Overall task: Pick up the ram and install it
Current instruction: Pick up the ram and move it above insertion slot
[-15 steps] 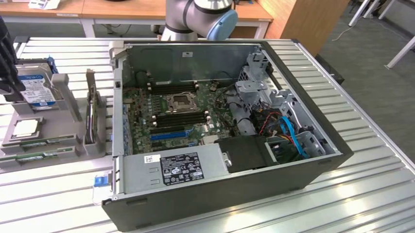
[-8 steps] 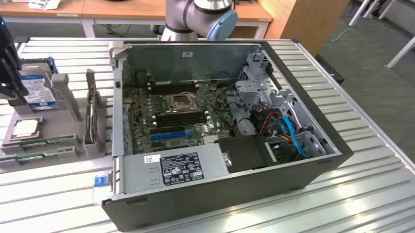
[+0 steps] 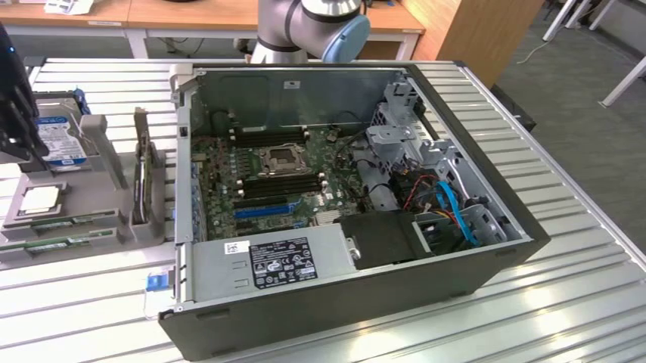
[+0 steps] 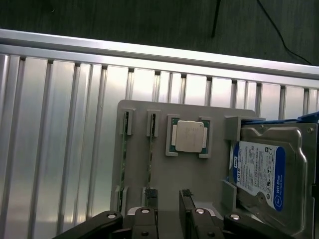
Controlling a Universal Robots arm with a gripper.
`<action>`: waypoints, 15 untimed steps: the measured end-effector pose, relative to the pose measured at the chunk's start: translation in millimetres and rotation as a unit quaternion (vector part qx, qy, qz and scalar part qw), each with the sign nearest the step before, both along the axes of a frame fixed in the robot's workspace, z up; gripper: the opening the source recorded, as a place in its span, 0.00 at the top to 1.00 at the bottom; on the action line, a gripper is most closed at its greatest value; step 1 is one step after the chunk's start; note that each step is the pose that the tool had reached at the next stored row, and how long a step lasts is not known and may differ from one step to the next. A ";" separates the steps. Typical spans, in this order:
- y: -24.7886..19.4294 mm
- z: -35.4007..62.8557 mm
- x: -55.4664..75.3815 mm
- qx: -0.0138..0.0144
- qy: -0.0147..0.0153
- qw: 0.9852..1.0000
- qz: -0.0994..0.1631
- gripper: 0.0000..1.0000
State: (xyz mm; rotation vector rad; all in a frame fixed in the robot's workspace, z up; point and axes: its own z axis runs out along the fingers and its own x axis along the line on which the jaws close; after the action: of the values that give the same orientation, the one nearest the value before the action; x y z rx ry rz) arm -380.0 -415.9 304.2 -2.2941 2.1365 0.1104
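Note:
Two ram sticks (image 3: pixel 63 221) lie side by side in slots at the front of a grey holder (image 3: pixel 96 200) on the exterior view's left. In the wrist view each ram (image 4: pixel 151 149) shows as a thin green edge in the holder (image 4: pixel 149 114). My gripper (image 3: pixel 18 98) hangs above the holder's far end, over the hard drive, apart from the sticks. The gripper (image 4: pixel 172 229) stands open and holds nothing. The open computer case (image 3: pixel 485 151) lies in the middle of the table, its motherboard showing black memory slots (image 3: pixel 283 181) beside the processor socket.
The holder also carries a silver processor chip (image 4: pixel 188 135), a hard drive with a blue-white label (image 4: pixel 259 172) and an upright dark expansion card (image 3: pixel 141 178). A power supply (image 3: pixel 272 261) and drive cage (image 3: pixel 404 144) crowd the case. The table is ribbed aluminium (image 3: pixel 565 302).

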 end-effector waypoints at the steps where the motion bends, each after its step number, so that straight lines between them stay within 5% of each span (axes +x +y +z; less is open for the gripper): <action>1: 0.0 -1.5 0.0 0.000 0.000 1.000 0.000 0.69; 15: 0.0 -22.6 0.0 0.002 0.000 1.000 0.000 0.69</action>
State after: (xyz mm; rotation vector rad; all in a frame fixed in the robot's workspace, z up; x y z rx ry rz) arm -380.0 -415.9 281.6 -2.2924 2.1347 0.1136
